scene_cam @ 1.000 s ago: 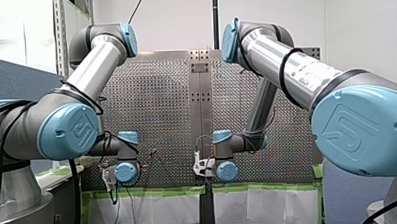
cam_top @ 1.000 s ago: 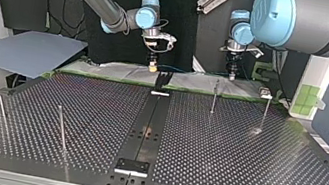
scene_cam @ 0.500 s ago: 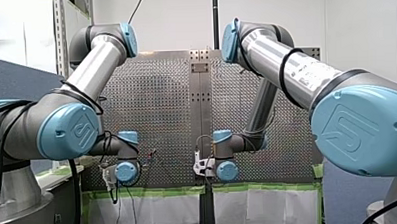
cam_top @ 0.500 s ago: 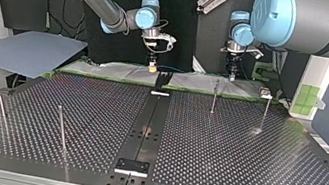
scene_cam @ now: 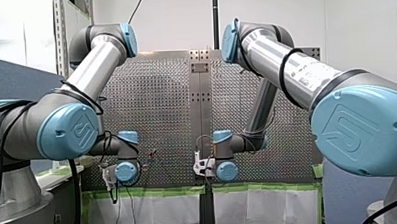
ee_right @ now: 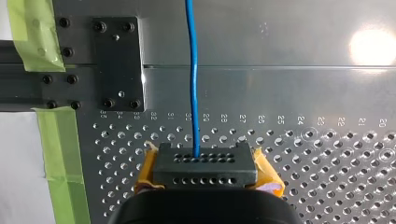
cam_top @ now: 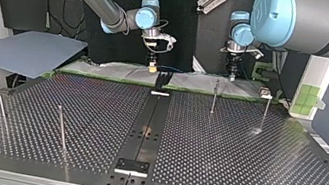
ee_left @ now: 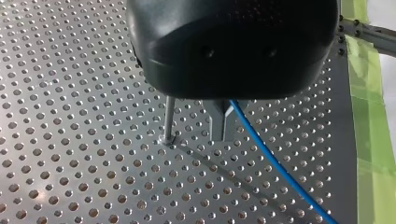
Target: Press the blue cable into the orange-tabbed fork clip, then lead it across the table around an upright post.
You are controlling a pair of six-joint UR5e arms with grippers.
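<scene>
**Both arms on the blue cable (ee_right: 192,70)**

My right gripper (ee_right: 204,163) pinches the cable, which runs straight ahead from it (yellow pads (ee_right: 267,176) either side). My left gripper (ee_left: 224,126), closed narrow on it, stands just beside an upright post (ee_left: 169,116); the cable slants away over the perforated table (ee_left: 70,140).

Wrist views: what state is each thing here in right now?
Thin blue cable: pulled straight, held at both grippers.
Right gripper: shut on the blue cable.
Left gripper: shut on the blue cable.
Upright metal post: standing beside the left gripper, cable not around it.
</scene>
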